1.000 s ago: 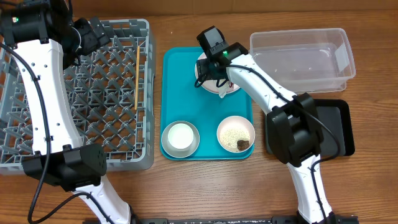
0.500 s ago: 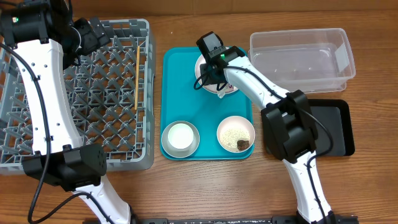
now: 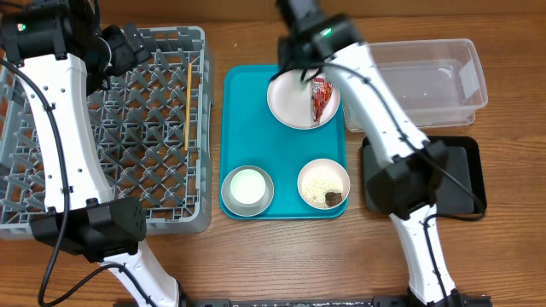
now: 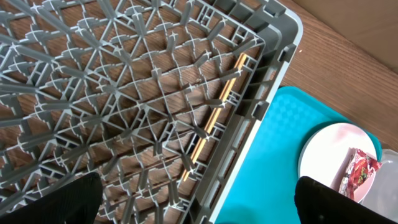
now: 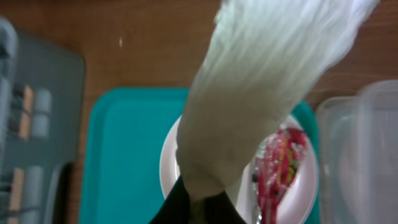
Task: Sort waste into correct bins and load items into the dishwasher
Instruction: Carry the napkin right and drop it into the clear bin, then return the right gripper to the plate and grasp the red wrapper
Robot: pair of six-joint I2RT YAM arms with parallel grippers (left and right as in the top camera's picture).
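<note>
My right gripper (image 5: 205,206) is shut on the crumpled white napkin (image 5: 261,81) and holds it in the air above the round white plate (image 3: 294,102). The red snack wrapper (image 3: 321,96) lies on the plate's right side. A wooden chopstick (image 3: 187,107) rests on the floor of the grey dish rack (image 3: 111,145) near its right wall. My left gripper (image 4: 199,208) hangs open over the rack with nothing between its fingers. A small white bowl (image 3: 323,183) holds rice grains and a brown chunk (image 3: 333,199).
The plate, the white bowl and a grey metal bowl (image 3: 247,189) with a white cup inside stand on the teal tray (image 3: 256,128). The clear tub (image 3: 426,81) sits at the back right. In front of it lies the black tray (image 3: 465,175), partly under the right arm.
My right gripper closed on the napkin on the plate and lifted it up and back. The wrapper now lies uncovered on the plate. The left arm has not moved.
</note>
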